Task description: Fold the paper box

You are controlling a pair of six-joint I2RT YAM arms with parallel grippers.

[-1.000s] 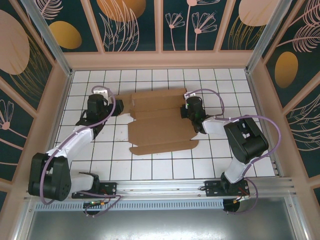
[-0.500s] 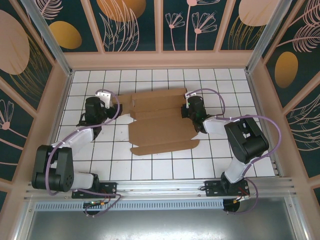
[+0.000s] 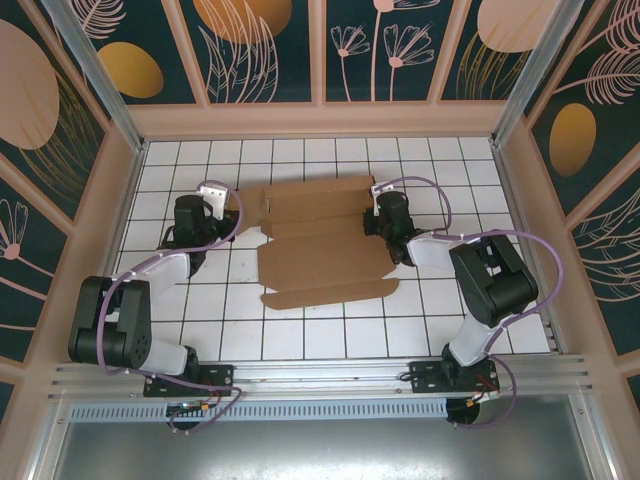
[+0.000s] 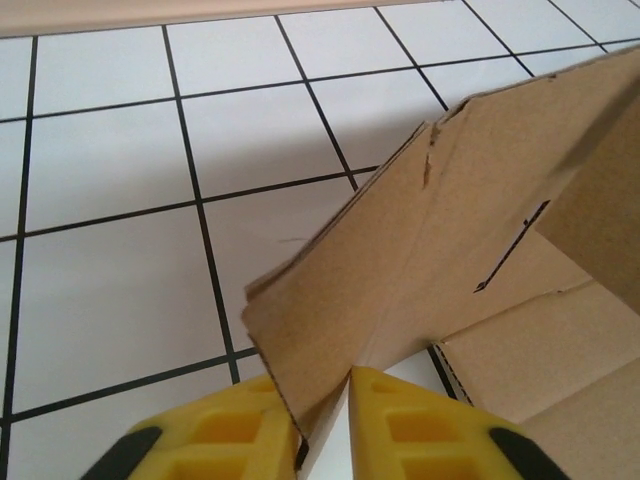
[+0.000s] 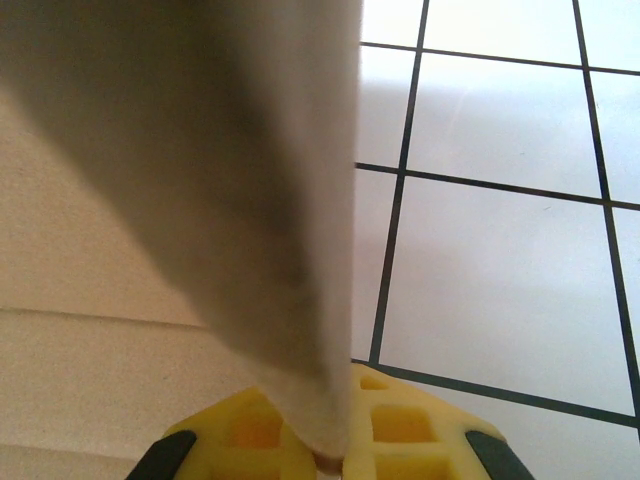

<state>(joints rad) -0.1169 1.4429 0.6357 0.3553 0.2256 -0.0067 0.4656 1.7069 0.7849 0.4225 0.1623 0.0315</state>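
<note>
Out past the arm bases, toward 12 o'clock, the paper box lies mostly flat in the middle of the white tiled surface, long front edge facing 6 o'clock. A bit further back, the left tool is closing on the box's 10 o'clock corner, yellow fingers around cardboard that tilts up off the tiles. Over at 2 o'clock the right tool is closed on the cardboard, which stands up between its fingers.
</note>
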